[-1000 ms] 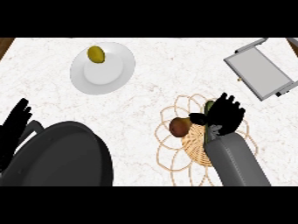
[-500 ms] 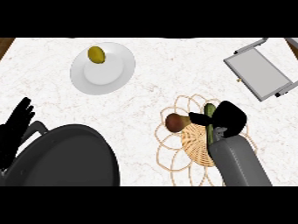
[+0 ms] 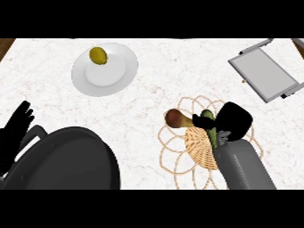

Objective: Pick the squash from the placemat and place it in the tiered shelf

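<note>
A pale marble counter (image 3: pixel 180 75) fills the view. On its near left sits a big dark round pan (image 3: pixel 68 160). A woven placemat (image 3: pixel 177 153) lies near right of centre, and a white plate (image 3: pixel 108 80) stands far left. A grey tiered shelf (image 3: pixel 263 73) is at the far right, well apart from the mat. The right hand (image 3: pixel 234 118) is over the mat's far part, fingers and thumb curled round the green squash (image 3: pixel 209 116), which is over the placemat. The left hand (image 3: pixel 13 131) rests open at the left edge, fingers up. A brown rounded item (image 3: pixel 175 118) sits just left of the squash, and a small yellow fruit (image 3: pixel 99 55) is on the plate
</note>
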